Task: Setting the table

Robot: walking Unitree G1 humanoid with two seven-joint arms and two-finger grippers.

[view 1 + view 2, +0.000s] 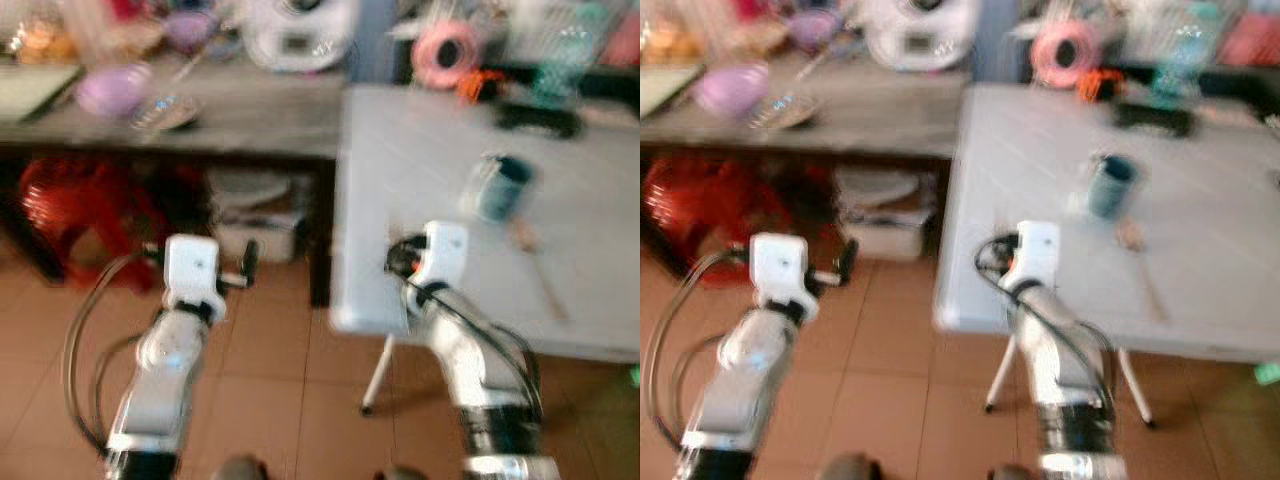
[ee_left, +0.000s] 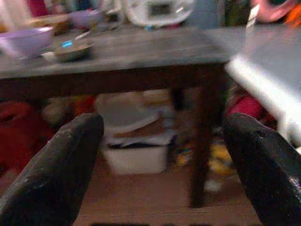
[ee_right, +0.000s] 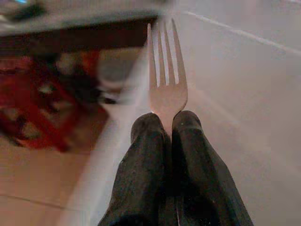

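A white table (image 1: 600,300) occupies the right of the head views, its near left corner just in front of the right arm; beside it on the left stands a dark wooden table (image 1: 250,130) with a grey top, and a brown tiled floor (image 1: 270,370) lies below both. Under the wooden table sit a red plastic stool (image 1: 70,205) and a white container (image 1: 255,235). On the wooden table are a white appliance (image 1: 298,35), a purple bowl (image 1: 112,88) and a small glass dish (image 1: 165,112). On the white table stand a blue cup (image 1: 498,188) and, farther back, a pink roll (image 1: 446,52). The right gripper (image 3: 164,125), at the white table's near left corner, has its two black fingers pressed together on the fork (image 3: 165,84); the fork's tines project straight out beyond the fingertips, over the table edge. The left gripper (image 2: 160,136) hangs above the floor facing the wooden table, its fingers (image 2: 56,165) spread wide apart with nothing between them.
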